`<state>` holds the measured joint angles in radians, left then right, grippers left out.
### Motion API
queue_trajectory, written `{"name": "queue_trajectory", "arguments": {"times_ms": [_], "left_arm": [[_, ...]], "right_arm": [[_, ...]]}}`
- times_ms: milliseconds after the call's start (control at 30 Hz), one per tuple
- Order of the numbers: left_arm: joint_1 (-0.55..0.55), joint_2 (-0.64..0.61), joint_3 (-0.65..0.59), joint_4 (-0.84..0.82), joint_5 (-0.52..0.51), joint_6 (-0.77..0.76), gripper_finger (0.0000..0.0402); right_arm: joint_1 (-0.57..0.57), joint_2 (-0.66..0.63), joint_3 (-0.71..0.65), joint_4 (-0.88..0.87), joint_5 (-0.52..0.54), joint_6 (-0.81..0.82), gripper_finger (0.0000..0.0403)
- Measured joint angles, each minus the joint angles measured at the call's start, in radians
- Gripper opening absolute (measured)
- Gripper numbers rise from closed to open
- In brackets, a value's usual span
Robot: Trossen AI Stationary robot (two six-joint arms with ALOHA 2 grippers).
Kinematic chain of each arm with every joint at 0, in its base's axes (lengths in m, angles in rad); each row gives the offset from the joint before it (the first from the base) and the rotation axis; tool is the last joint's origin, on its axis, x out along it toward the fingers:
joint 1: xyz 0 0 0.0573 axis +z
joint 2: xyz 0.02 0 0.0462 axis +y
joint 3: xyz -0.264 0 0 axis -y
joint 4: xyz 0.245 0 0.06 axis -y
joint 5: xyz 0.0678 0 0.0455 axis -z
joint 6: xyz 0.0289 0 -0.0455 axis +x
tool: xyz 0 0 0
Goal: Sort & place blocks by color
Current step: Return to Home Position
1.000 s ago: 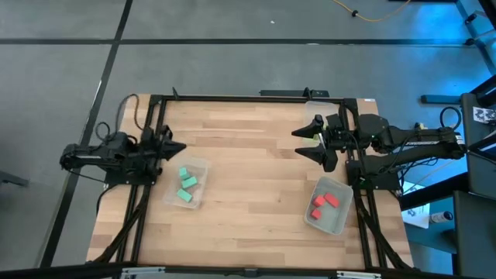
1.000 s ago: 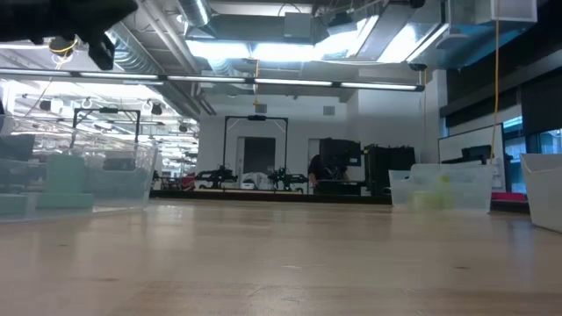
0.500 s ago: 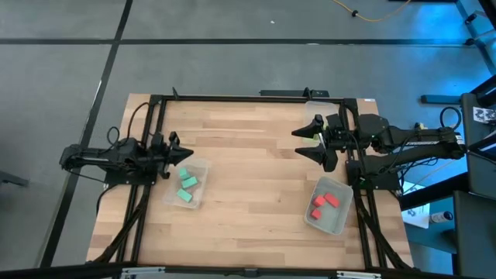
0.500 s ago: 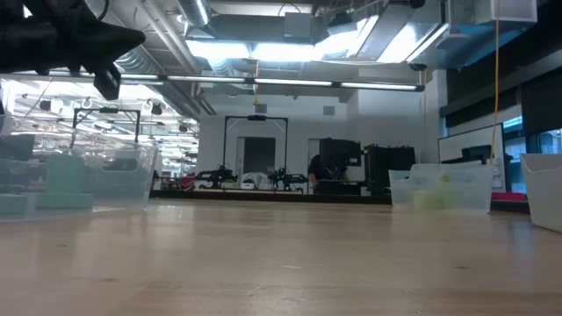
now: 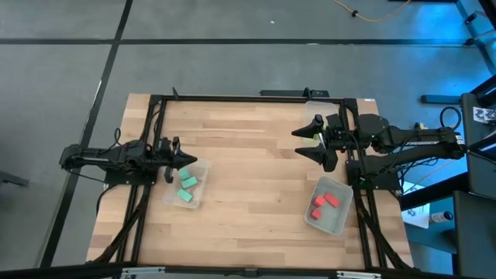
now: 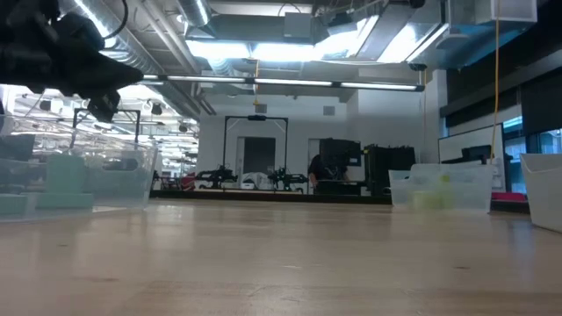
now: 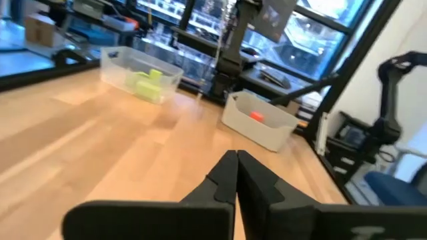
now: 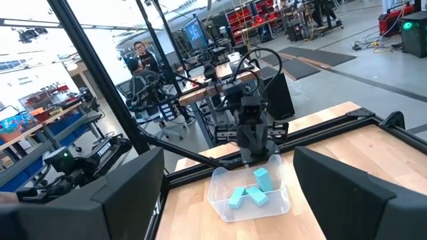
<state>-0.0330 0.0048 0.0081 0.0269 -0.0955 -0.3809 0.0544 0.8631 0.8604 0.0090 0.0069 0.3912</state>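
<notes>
Three teal blocks [image 5: 186,184] lie in a clear tub [image 5: 200,195] at the table's left, also seen in the right wrist view as teal blocks [image 8: 250,193]. Red blocks [image 5: 324,203] lie in a tub [image 5: 338,222] at the near right. Lime blocks [image 7: 148,81] lie in a tub [image 7: 120,63] at the far right. My left gripper [image 5: 186,160] is shut and empty, level, just above the teal tub's far end. My right gripper [image 5: 304,142] hangs open and empty above the table's far right.
A black frame [image 5: 232,98] runs round the wooden table [image 5: 248,170]. The middle of the table between the tubs is bare wood. A person [image 8: 141,53] sits in the room beyond the table's left side.
My left gripper has sunk and tipped to level, edging toward the table's right, over the teal tub's far end. It has stayed shut.
</notes>
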Motion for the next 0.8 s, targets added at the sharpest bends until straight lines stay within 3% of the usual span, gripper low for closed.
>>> {"name": "queue_trajectory", "arguments": {"times_ms": [400, 600, 700, 800], "left_arm": [[0.0, 0.001, 0.0, -0.007, 0.036, -0.002, 0.0], [0.0, 0.002, 0.0, -0.008, 0.035, -0.002, 0.0], [0.0, 0.002, 0.0, -0.008, 0.035, -0.002, 0.0], [0.0, 0.002, 0.0, -0.008, 0.035, -0.002, 0.0]], "right_arm": [[0.0, 0.0, 0.0, -0.003, 0.0, -0.005, 0.0336], [0.0, -0.017, 0.0, -0.088, -0.035, -0.006, 0.0333], [0.0, -0.051, 0.0, -0.149, -0.035, -0.009, 0.0312], [0.001, -0.111, 0.0, -0.192, -0.034, -0.046, 0.0261]]}}
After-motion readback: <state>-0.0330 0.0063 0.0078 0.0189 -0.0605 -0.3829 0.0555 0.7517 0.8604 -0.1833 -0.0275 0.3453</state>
